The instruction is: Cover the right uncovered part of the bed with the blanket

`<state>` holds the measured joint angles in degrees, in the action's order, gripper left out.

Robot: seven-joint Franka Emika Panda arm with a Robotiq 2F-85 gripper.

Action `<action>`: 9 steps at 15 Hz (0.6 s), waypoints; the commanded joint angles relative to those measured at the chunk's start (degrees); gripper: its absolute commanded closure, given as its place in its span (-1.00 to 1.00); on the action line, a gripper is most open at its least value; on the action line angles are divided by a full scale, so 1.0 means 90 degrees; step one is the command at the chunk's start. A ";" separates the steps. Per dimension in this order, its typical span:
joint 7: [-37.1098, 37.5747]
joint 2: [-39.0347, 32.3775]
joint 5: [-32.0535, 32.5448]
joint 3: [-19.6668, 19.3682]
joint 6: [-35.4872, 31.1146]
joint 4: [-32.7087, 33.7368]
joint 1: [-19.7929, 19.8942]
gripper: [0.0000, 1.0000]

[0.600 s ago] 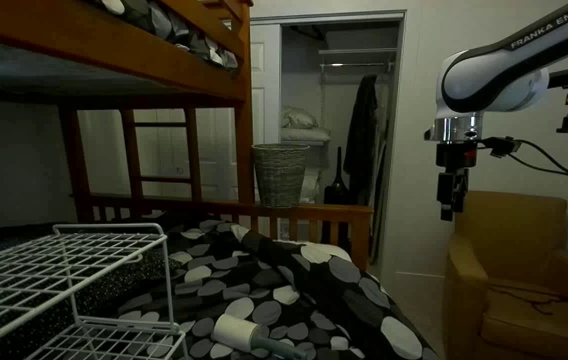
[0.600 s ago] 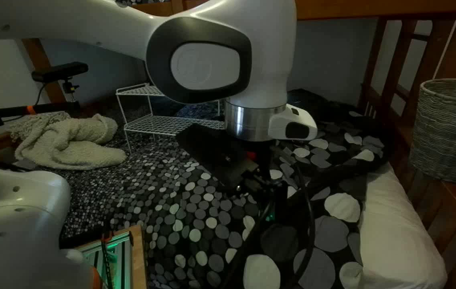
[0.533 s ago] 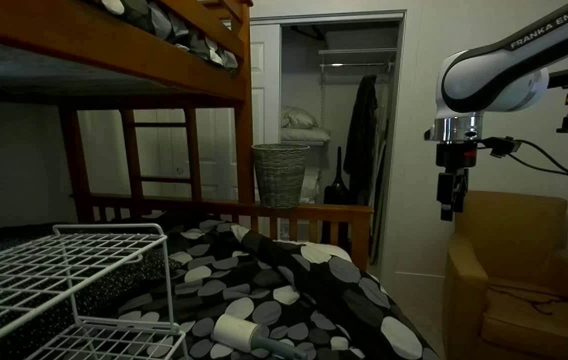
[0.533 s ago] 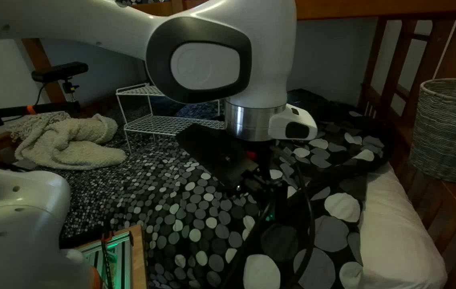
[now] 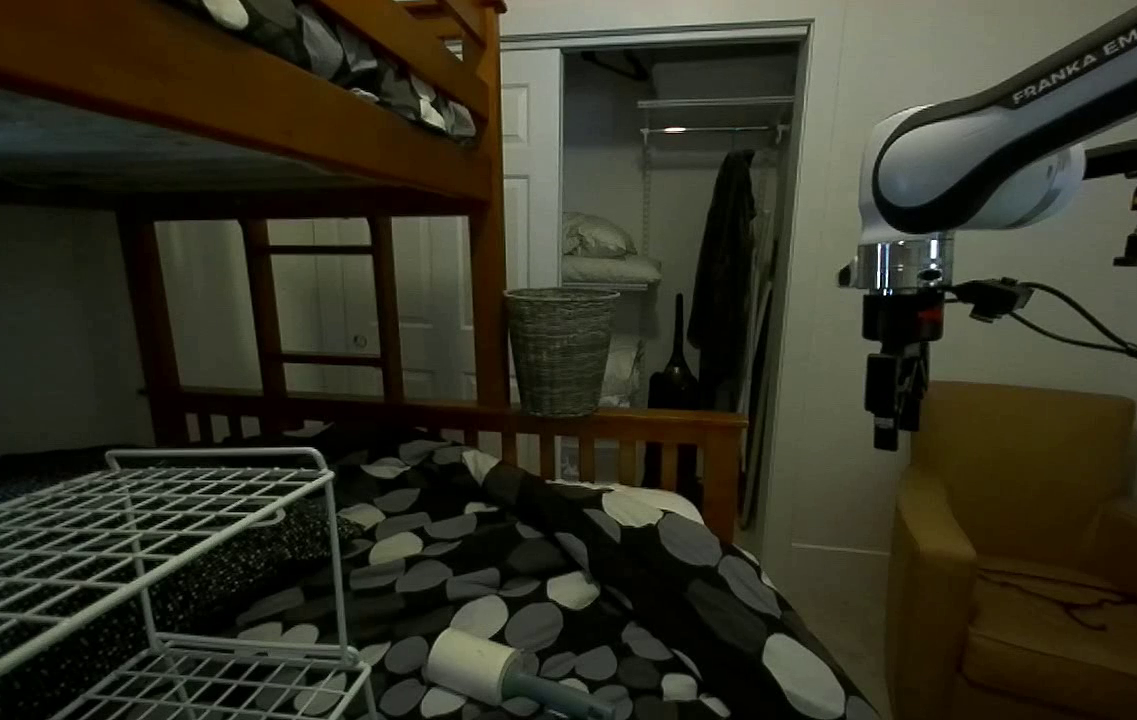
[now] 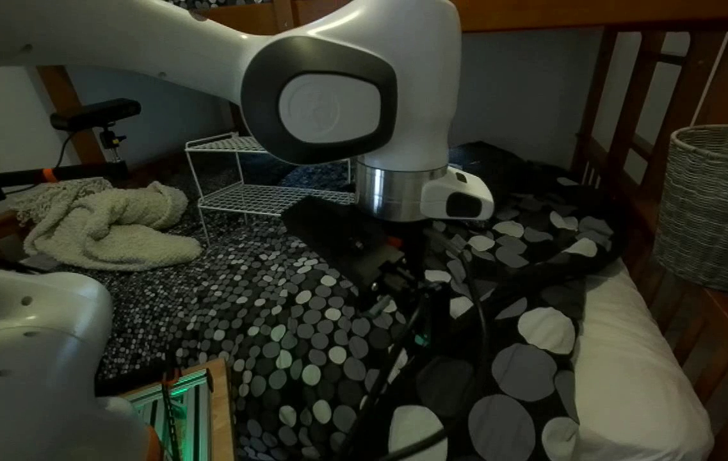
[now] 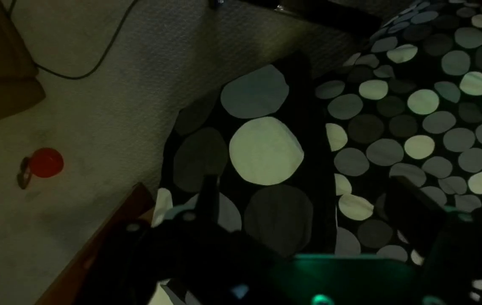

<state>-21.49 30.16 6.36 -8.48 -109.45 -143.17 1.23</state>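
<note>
The black blanket with white and grey ovals (image 5: 568, 590) lies over the bed in both exterior views. In an exterior view its large-oval part (image 6: 511, 365) lies between a smaller-oval stretch and a bare white strip (image 6: 632, 378) by the bed's slatted wooden end rail (image 6: 716, 352). The rail also shows in an exterior view (image 5: 668, 425). In the wrist view the large-oval part (image 7: 266, 150) ends near the floor. My gripper (image 7: 308, 190) is open and empty, fingers pointing down, above the blanket in the wrist view. In an exterior view the gripper (image 5: 890, 420) hangs in the air, apart from the blanket.
A white wire rack (image 5: 228, 500) and a lint roller (image 5: 473, 668) are on the bed. A wicker basket (image 5: 563, 350) stands at the end rail. The upper bunk (image 5: 228, 120) overhangs. A yellow armchair (image 5: 1028, 480) is beside the bed. A cream throw (image 6: 114, 224) lies behind.
The arm and gripper have moved slightly left in both exterior views, and a little lower in the one with the armchair. The blanket has not visibly moved.
</note>
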 commanded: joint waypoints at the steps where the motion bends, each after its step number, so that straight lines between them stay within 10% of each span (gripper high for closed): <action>1: 0.0876 -0.0046 0.0004 0.0604 -0.0510 -0.0458 -0.0173 -1.00; 9: 0.3628 -0.0967 0.0180 0.1846 -0.3509 -0.1461 -0.0208 -1.00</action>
<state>3.58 25.15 6.58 5.58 -133.03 -153.45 -1.43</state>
